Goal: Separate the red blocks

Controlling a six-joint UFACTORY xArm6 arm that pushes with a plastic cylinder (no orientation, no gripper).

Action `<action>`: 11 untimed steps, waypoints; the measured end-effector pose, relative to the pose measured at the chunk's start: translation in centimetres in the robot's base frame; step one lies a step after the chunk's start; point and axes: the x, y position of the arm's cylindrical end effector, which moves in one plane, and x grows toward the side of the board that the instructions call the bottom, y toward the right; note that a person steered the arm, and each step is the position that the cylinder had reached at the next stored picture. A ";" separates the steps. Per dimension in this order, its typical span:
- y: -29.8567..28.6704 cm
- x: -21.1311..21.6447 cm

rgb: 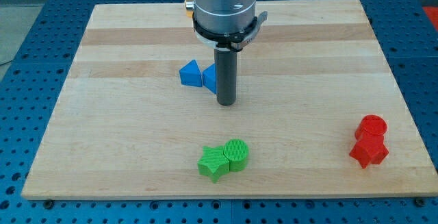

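Note:
Two red blocks touch each other near the view's right edge of the wooden board [137,128]: a red cylinder [372,126] above and a red star-shaped block [369,151] just below it. My rod comes down from the view's top centre and my tip [226,103] rests on the board near the middle. The tip is far to the left of the red blocks and slightly above them in the view. It touches no red block.
Two blue blocks sit side by side left of the rod: a blue triangle [191,73] and a second blue block [209,79] partly hidden behind the rod. A green star [213,162] and a green cylinder [237,153] touch near the view's bottom centre.

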 end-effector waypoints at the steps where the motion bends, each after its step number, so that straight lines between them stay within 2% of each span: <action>1: 0.0 -0.1; 2: 0.6 -0.1; 6: 34.9 -0.6; 7: 34.9 0.3; 8: 34.9 6.9; 9: 33.7 10.5; 10: 28.7 10.7; 11: 21.3 7.9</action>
